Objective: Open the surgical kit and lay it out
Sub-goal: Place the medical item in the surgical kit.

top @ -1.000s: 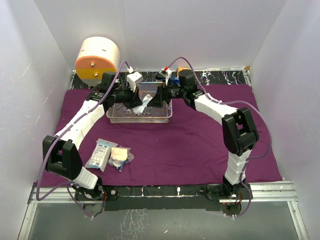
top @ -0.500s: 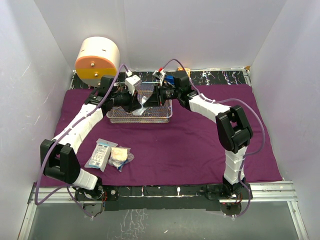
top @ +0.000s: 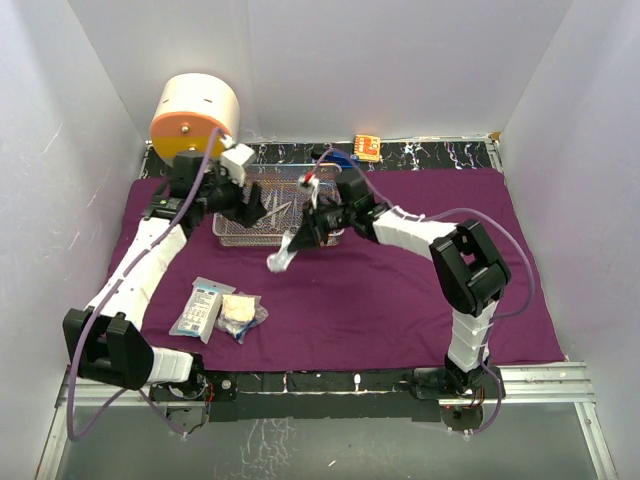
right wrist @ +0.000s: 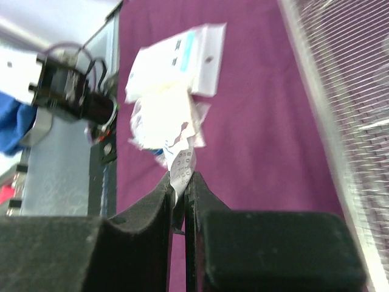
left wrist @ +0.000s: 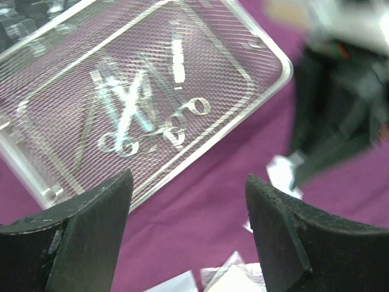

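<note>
The purple cloth [top: 400, 290] lies spread over the table. On its far side stands the wire-mesh tray [top: 262, 236], holding steel forceps [left wrist: 152, 125] and other slim instruments. My right gripper [top: 302, 236] hangs just in front of the tray, shut on a crumpled white packet [top: 282, 259], whose printed strip [right wrist: 183, 163] sticks out between the pads. My left gripper [top: 256, 206] is over the tray's left half, open, nothing between its fingers [left wrist: 91, 237]. A flat white packet [top: 201, 308] and a gauze pouch [top: 240, 315] rest on the cloth near the left arm.
A cream-and-orange drum [top: 195, 115] sits at the back left corner. A small orange item [top: 367, 147] and a blue one [top: 341, 157] lie on the dark strip behind the cloth. White walls close in on three sides.
My right gripper shut on the white packet and took it from my left gripper above the tray toward the front. My left gripper let go, opened and pulled back to the left.
</note>
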Robot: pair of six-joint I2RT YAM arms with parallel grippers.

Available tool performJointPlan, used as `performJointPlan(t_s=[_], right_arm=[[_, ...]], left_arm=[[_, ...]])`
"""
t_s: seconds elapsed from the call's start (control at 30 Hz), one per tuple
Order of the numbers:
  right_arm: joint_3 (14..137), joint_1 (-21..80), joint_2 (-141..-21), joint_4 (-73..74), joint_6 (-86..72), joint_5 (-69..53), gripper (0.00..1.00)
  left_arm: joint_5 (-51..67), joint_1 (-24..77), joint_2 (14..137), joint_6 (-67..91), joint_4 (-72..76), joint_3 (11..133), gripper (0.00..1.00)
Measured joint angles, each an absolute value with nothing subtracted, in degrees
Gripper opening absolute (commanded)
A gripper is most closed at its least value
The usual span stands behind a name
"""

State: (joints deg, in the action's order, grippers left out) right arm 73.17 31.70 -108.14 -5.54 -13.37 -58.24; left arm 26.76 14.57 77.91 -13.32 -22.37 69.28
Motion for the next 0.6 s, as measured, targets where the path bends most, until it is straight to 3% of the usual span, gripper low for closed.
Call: performJointPlan(t_s=[0.27,0.6], right_arm=[[66.9,46.8,-108.2,-3.8,-11.0,-58.4,0.00],[67.0,50.2,-115.3,-4.5,-11.0,-58.2,0.00]], left_arm=[[22.6,-0.6,76.1,-8.4,-21.5,70.3,0.77],[23.0,-1.8,76.1,-5.9,-21.4,71.2,0.77]])
